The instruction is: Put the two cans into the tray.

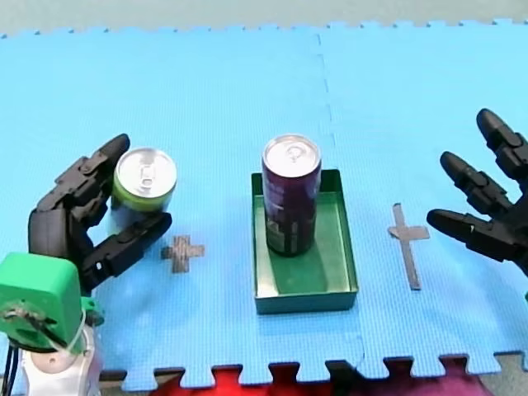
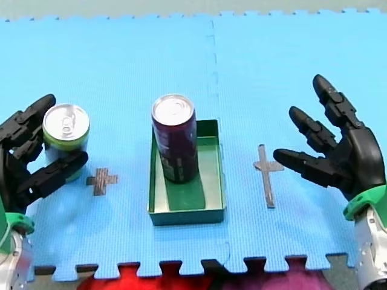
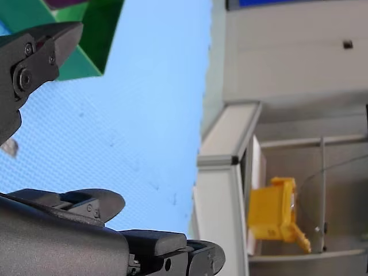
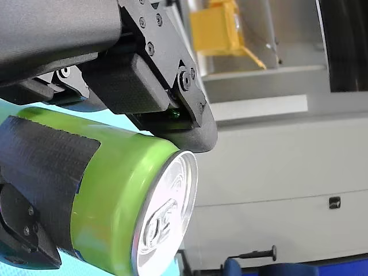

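At the left of the blue mat, my left hand [image 2: 63, 130] is shut on a green can [image 1: 146, 172] with a silver top. The fingers reach behind it and the thumb crosses its front. The second wrist view shows this green can [image 4: 115, 201] pressed between the black fingers [image 4: 172, 98]. A dark purple can [image 1: 290, 194] stands upright in the far half of the green tray [image 1: 330, 256] at the mat's middle. My right hand [image 1: 462, 177] is off to the right of the tray, holding nothing.
Two grey tape crosses lie on the mat, one [image 1: 182, 253] left of the tray and one [image 1: 407, 239] to its right. The mat's jigsaw front edge [image 1: 272, 375] runs close below the tray. A yellow object [image 3: 276, 215] sits beyond the mat.
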